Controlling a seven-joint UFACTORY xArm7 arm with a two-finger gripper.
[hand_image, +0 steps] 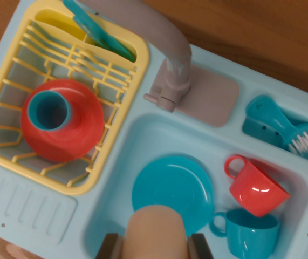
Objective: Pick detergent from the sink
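The tan detergent bottle [156, 233] is sitting at the bottom edge of the wrist view, right between the two dark fingers [109, 247], which are pressing against its sides, so the gripper [155, 247] is holding the bottle, judging by the lack of any gap. The bottle is hanging over the near part of the pale blue sink [122, 162] basin, overlapping the teal plate [170, 186] lying flat below it; whether it is touching the plate is not something this view is showing. The main risk is that the rounded, smooth-looking bottle is slipping or twisting in a two-sided pinch as it is being lifted, and dropping back onto the plate. To the wrist view's right, the red cup [253, 189] and the teal cup [248, 232] are lying just beside the bottle, so any sideways drift is threatening to knock them. The grey faucet [167, 59] is arching away from the basin ahead, and a careless path forward is risking a collision. The yellow rack [13, 81] with its red bowl [64, 121] is sitting well apart and posing little danger
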